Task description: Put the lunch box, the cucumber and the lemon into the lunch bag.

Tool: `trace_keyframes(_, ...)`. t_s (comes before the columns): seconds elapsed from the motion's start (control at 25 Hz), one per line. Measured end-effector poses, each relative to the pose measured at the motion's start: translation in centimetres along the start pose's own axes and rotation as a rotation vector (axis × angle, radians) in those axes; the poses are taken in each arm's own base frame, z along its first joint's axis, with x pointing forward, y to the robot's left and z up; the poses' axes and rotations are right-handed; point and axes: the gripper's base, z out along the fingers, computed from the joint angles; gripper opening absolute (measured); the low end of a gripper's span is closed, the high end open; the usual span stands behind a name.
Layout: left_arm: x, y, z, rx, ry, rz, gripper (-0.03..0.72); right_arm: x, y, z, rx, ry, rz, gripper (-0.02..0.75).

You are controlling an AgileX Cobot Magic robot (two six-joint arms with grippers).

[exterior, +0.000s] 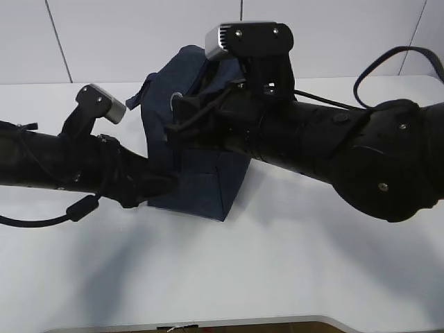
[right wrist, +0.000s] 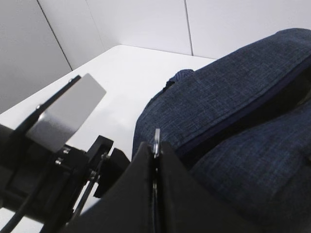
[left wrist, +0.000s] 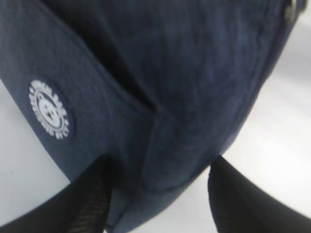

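The dark navy lunch bag (exterior: pixel 198 184) stands mid-table. My left gripper (exterior: pixel 163 186) is open at its lower left side. In the left wrist view the bag's bottom corner (left wrist: pixel 160 73) lies between the spread fingers (left wrist: pixel 87 204), and white table shows beside the right finger. My right gripper (exterior: pixel 177 118) reaches across to the bag's top left. In the right wrist view it (right wrist: pixel 156 145) is shut on the metal zipper pull (right wrist: pixel 156 136), beside the bag's zipper line (right wrist: pixel 233 116). The lunch box, the cucumber and the lemon are out of view.
White table (exterior: pixel 277 277) runs to a front edge at the bottom and a white wall at the back. A round white logo patch (left wrist: pixel 50 109) is on the bag's side. The left arm's wrist camera (right wrist: pixel 68 114) sits close beside my right gripper.
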Motion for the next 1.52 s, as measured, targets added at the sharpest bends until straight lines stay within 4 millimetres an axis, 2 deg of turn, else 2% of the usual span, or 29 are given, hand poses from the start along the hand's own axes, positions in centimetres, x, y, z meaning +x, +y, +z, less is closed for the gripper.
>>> trace_keyframes(0.08,-0.4,0.1,0.1,-0.002,-0.01,0.007,0.422,0.0,0.0,0.0,0.0,0.0,0.0,0.006)
trace_keyframes(0.16,-0.6,0.3,0.2,-0.003,-0.014,0.009,0.382,0.0,0.0,0.0,0.0,-0.002,0.0,0.006)
trace_keyframes(0.36,-0.6,0.5,0.5,-0.001,-0.013,-0.001,0.084,0.0,0.0,0.0,0.002,-0.002,0.006,0.006)
trace_keyframes(0.44,-0.6,0.5,0.5,-0.001,-0.013,-0.006,0.041,0.0,0.0,0.0,0.003,-0.003,0.008,0.006)
trace_keyframes(1.12,-0.9,0.4,0.2,-0.014,-0.018,-0.004,0.024,-0.2,-0.1,0.0,0.011,-0.022,0.035,0.006)
trace_keyframes(1.52,-0.8,0.3,0.1,-0.01,0.003,0.04,0.022,-1.9,0.2,0.4,0.0,-0.079,0.037,0.006)
